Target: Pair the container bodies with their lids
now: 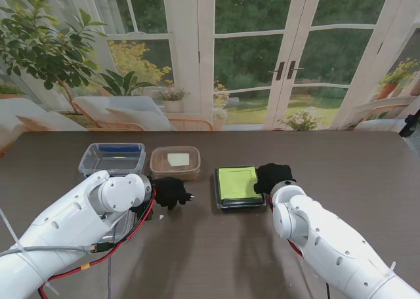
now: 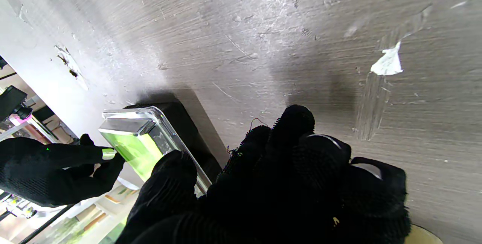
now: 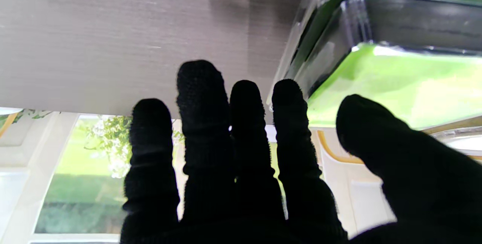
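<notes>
The right robot hand (image 1: 273, 178), in a black knit glove, sits at the right edge of the green-lidded container (image 1: 239, 186); in its wrist view the four fingers (image 3: 203, 123) stretch out straight and close together with the thumb spread apart, and it grips nothing. That container is a shallow square box with a dark body, clear glossy plastic walls and a flat lime-green top, resting on the counter (image 1: 341, 161), a dark grey wood-grain surface with scuffs and a scrap of white residue. The left robot hand (image 1: 172, 191), gloved alike, lies well to the left of that box with its fingers curled in on themselves, empty as far as can be seen. Just beyond it stand a brownish translucent round-cornered tub (image 1: 175, 162) with a pale square inside, and farther left a clear rectangular container (image 1: 113, 159) with a blue rim.
</notes>
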